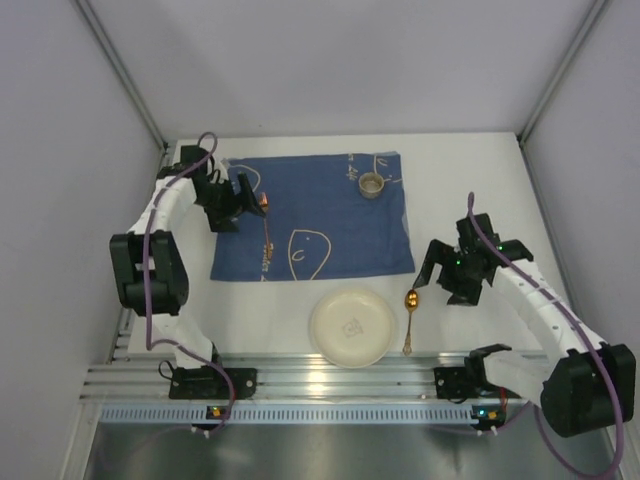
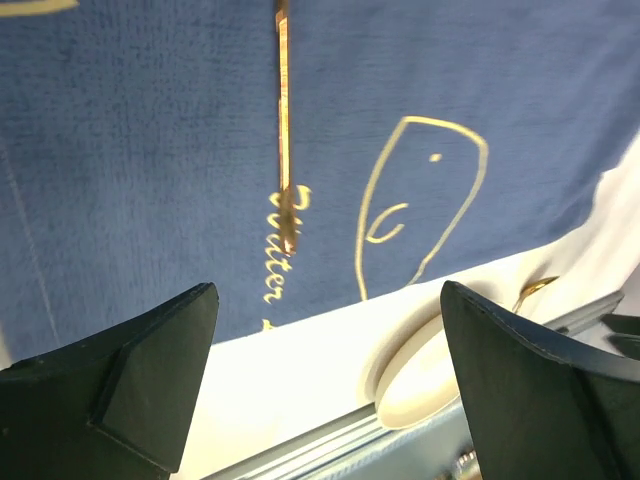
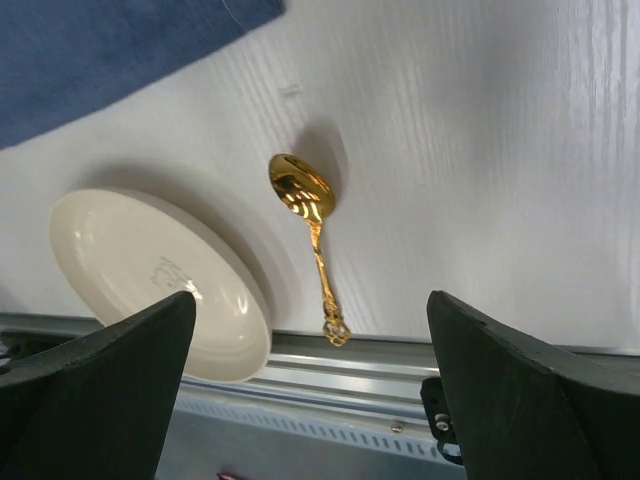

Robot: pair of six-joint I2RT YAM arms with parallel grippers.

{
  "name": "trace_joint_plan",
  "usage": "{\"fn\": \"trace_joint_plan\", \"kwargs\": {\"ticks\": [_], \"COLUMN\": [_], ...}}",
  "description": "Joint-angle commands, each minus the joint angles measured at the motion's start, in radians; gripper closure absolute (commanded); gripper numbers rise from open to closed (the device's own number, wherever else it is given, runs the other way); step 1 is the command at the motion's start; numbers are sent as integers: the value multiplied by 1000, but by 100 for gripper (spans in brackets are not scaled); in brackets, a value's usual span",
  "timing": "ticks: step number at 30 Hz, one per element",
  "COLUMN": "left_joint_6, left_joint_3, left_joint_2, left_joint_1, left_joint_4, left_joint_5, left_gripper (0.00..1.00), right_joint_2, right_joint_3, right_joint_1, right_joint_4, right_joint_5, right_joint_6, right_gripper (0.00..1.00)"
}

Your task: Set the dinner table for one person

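top external: spoon [image 1: 410, 318] just right of plate [image 1: 350, 327], seemingly set; utensil [image 1: 268, 240] and cup [image 1: 372, 185] on cloth [image 1: 330, 215] behind plate, not yet placed. left gripper [image 2: 325, 295] and right gripper [image 3: 310, 295] spread wide, empty.

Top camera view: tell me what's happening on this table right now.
Two robot arms are setting a place on the white table. Both the left gripper and the right gripper are open and hold nothing. The left one hovers by a slim golden utensil lying on the blue cloth. The right one hangs near the gold spoon, which lies beside the cream plate. A small metal cup sits near the cloth's far edge.
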Motion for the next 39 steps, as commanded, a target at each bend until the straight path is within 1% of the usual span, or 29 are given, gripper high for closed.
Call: {"fn": "trace_joint_plan", "kwargs": {"ticks": [1,4,5,7,8,11,12,18,25,31,34,35,39], "left_joint_6": [-40,-60,-63,-80,-85,-108,-113,-120,-110,-106,-106,-106,-94], "left_joint_3": [31,20,12,-23,-54,-100,-127,-192,-218,-229,-242,-249,-275], "left_joint_2": [-158,-230,-247,-305,-347,-408,-443,-528,-576,-600,-620,-623,-654], "left_joint_1": [2,-1,-1,-8,-8,-14,-14,-20,-18,-18,-20,-18,-18], "left_joint_4": [-30,-39,-45,-45,-41,-32,-24,-41,-71,-90,-93,-93,-105], "left_joint_5": [-46,-56,-59,-62,-59,-58,-55,-59,-72,-75,-78,-81,-101], "left_gripper": [2,2,2,2,2,2,2,2,2,2,2,2,2], "right_joint_2": [18,31,34,54,61,97,101,144,221,281,328,337,347], "right_joint_3": [-41,-98,-115,-153,-165,-173,-173,-179,-187,-193,-184,-182,-164], "right_joint_1": [68,153,173,208,219,250,259,296,339,388,411,414,417], "right_joint_4": [36,65,94,131,159,184,194,250,285,314,316,316,300], "right_joint_5": [48,77,80,85,87,113,135,160,180,197,243,251,307], "right_joint_6": [-23,17,46,74,92,114,118,140,160,174,171,169,154], "right_gripper": [0,7,14,21,31,45,46,55,66,78,88,100,100]}}
